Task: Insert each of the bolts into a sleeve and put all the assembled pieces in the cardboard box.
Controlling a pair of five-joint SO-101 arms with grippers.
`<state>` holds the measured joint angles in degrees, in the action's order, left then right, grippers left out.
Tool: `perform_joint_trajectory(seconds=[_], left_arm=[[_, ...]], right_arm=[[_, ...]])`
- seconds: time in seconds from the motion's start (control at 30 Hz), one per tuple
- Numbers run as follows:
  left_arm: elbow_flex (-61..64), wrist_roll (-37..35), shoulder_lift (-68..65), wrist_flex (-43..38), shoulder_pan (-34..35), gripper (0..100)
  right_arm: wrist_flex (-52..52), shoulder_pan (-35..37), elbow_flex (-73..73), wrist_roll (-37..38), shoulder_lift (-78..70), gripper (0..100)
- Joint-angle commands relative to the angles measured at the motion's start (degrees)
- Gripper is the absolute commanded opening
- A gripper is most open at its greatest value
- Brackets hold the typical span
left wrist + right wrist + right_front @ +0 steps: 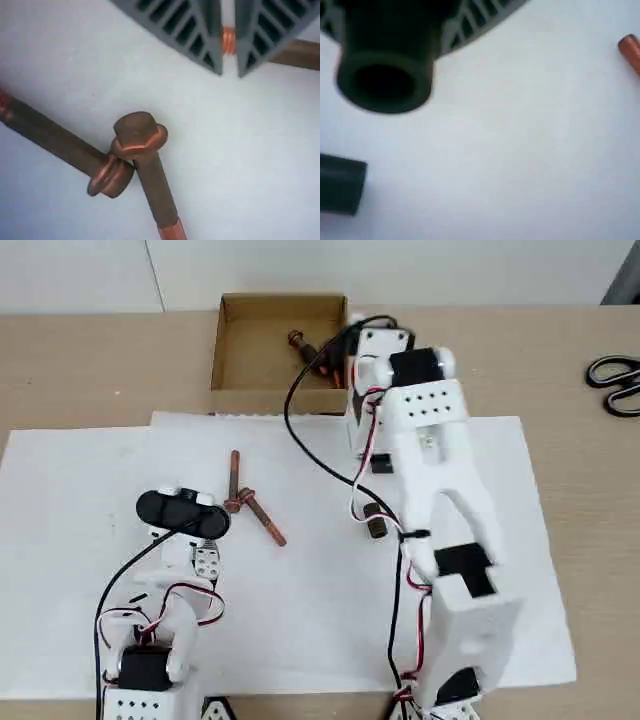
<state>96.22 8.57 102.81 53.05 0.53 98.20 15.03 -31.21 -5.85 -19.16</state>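
Five bolts and two bare sleeves are in sight. The cardboard box [228,350] holds two assembled pieces [310,352], each a bolt in a dark sleeve, next to the right arm. On the white paper [80,540], two bolts [150,185] lie with their heads touching. A third bolt [300,54] lies under the left gripper [229,67], whose fingers are nearly together; I cannot tell whether they pinch it. The right gripper [395,30] is at a black sleeve [385,82], and a second sleeve [340,190] lies nearby on the paper.
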Motion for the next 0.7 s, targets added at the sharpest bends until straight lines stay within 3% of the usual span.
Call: perform_joint_trajectory(seconds=[0.0,0.37,0.5,0.67], left_arm=[[-0.66,0.35,0.53,0.0,0.18,1],[-23.6,3.78,-3.16,12.92,5.01,7],[-33.45,3.08,-13.8,17.05,5.1,7],[-48.75,-3.34,-33.49,20.75,5.19,7]], right_arm=[[0.84,-1.19,-2.64,0.53,12.18,0.2],[0.92,-2.15,14.86,0.53,31.08,0.2],[0.84,-2.15,25.05,0.53,37.67,0.2],[0.57,-3.38,37.19,0.53,44.97,0.3]])
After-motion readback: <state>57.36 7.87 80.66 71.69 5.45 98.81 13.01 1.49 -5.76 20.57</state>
